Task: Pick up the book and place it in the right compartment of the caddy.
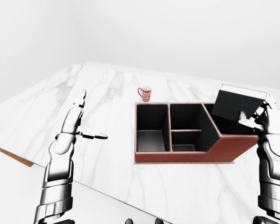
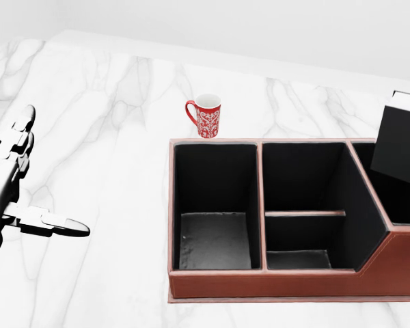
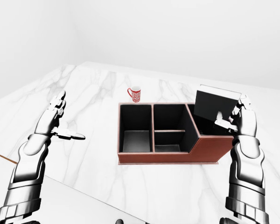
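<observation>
The caddy (image 1: 233, 147) is a brown box with black compartments on the white marble table (image 1: 107, 93). The black book (image 1: 237, 103) with white page edges is tilted over the caddy's right compartment, its lower part inside the opening. My right hand (image 1: 259, 116) is shut on the book's right side, thumb across its cover. The book also shows at the right edge of the head view (image 2: 402, 140). My left hand (image 1: 81, 121) is open and empty, held above the table left of the caddy.
A red patterned mug (image 1: 144, 94) stands on the table just beyond the caddy's upper left corner. The table's near edge (image 1: 18, 158) runs diagonally at lower left in the left-eye view.
</observation>
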Motion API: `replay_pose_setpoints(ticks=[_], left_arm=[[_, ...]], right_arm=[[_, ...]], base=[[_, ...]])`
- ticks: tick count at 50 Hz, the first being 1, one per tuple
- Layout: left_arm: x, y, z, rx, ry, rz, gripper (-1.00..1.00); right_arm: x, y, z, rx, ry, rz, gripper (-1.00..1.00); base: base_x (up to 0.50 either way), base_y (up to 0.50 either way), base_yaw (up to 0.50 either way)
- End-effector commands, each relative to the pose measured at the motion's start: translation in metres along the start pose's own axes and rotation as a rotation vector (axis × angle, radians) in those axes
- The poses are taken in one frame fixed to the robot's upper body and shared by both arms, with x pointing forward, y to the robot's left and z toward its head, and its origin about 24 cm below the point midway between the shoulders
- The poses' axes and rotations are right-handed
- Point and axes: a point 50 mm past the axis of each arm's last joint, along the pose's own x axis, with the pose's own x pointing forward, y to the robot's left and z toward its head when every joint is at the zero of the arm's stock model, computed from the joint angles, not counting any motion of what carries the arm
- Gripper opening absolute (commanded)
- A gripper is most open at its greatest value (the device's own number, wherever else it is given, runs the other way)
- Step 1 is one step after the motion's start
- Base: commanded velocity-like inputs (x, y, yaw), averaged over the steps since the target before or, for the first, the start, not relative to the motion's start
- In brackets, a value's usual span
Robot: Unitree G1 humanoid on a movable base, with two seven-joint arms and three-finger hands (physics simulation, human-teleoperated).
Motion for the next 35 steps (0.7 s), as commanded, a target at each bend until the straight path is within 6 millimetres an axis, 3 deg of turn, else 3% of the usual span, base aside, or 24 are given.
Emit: replay_pose_setpoints(ticks=[1, 23, 35], left_arm=[[0.0, 0.003, 0.005, -0.052, -0.03, 0.009, 1.0], [-0.003, 0.004, 0.017, -0.036, -0.083, 0.01, 1.0], [0.0, 0.002, 0.006, -0.049, -0.034, 0.007, 1.0]], right_arm=[[0.002, -0.002, 0.019, 0.064, -0.083, -0.013, -1.0], [0.011, 0.003, 0.011, 0.061, -0.035, -0.007, -1.0], [0.004, 0.003, 0.009, 0.058, -0.035, -0.006, -1.0]], base=[[0.0, 0.0, 0.0], [0.0, 0.0, 0.0], [0.0, 0.0, 0.0]])
